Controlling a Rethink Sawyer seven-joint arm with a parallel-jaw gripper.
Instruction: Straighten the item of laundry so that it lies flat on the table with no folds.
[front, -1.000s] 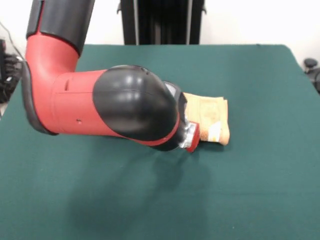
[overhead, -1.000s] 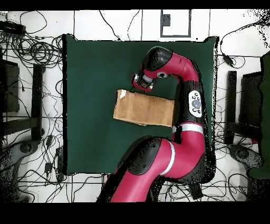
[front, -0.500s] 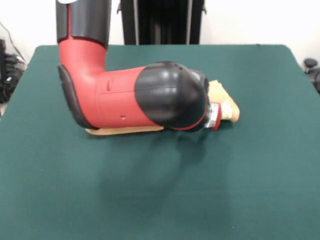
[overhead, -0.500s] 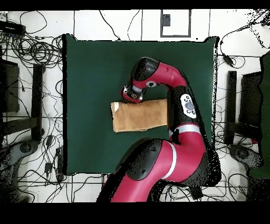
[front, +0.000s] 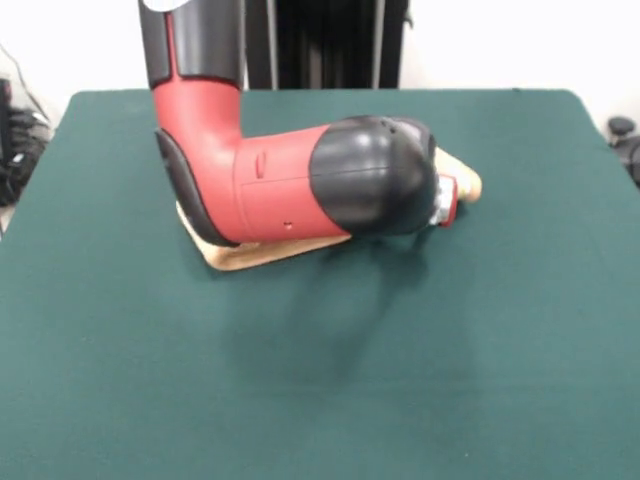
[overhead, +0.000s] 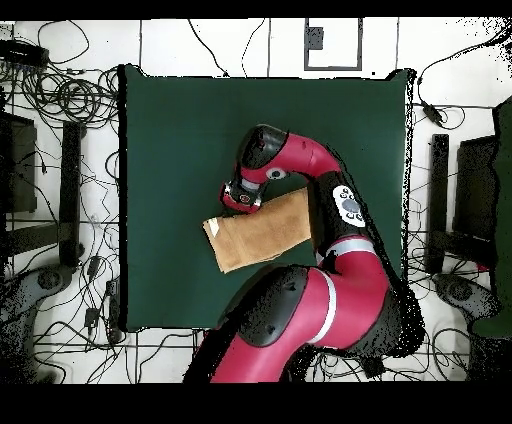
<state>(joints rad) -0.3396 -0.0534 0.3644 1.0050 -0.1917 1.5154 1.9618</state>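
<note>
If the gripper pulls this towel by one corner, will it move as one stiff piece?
Probably not. The towel is soft cloth lying folded, so it should bend and drape. It likely drags on the felt table, not slides.

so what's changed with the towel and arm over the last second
The gripper has swept across the table, toward the left in the overhead view, dragging the towel with it. The towel has rotated and now lies skewed. It remains folded, not spread flat.
</note>
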